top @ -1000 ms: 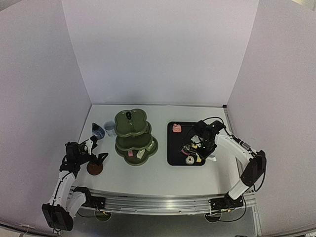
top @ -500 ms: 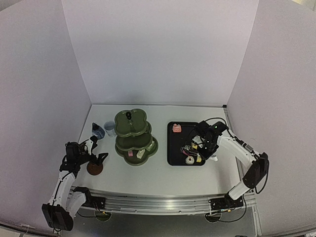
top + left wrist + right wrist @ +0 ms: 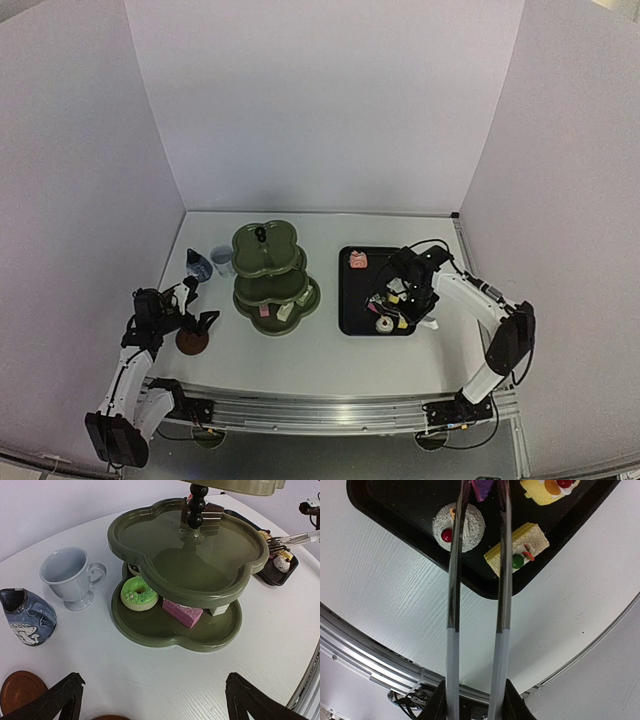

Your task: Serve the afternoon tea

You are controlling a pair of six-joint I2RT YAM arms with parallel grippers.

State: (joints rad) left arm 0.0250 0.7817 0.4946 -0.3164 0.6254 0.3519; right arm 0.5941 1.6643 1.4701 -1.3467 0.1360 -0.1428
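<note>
The dark green three-tier stand (image 3: 272,275) holds a green doughnut (image 3: 136,592), a pink slice (image 3: 182,612) and a white piece (image 3: 220,611) on its bottom tier. A chocolate slice (image 3: 211,513) sits on the middle tier. The white cup (image 3: 70,575) and blue jug (image 3: 25,617) stand left of the stand. My left gripper (image 3: 155,705) is open, low over the table in front of the stand. My right gripper (image 3: 475,700) is shut on metal tongs (image 3: 502,580), whose tips pinch a purple pastry (image 3: 482,487) over the tray.
The black tray (image 3: 352,300) carries a round white pastry with a cherry (image 3: 460,527), a yellow slice (image 3: 517,547) and a yellow pastry with fruit (image 3: 547,489). A brown coaster (image 3: 192,342) lies under the left gripper. White walls close in three sides.
The right wrist swung slightly out and back over the tray's right side, and the tongs were squeezed a little narrower. The left arm has not moved.
</note>
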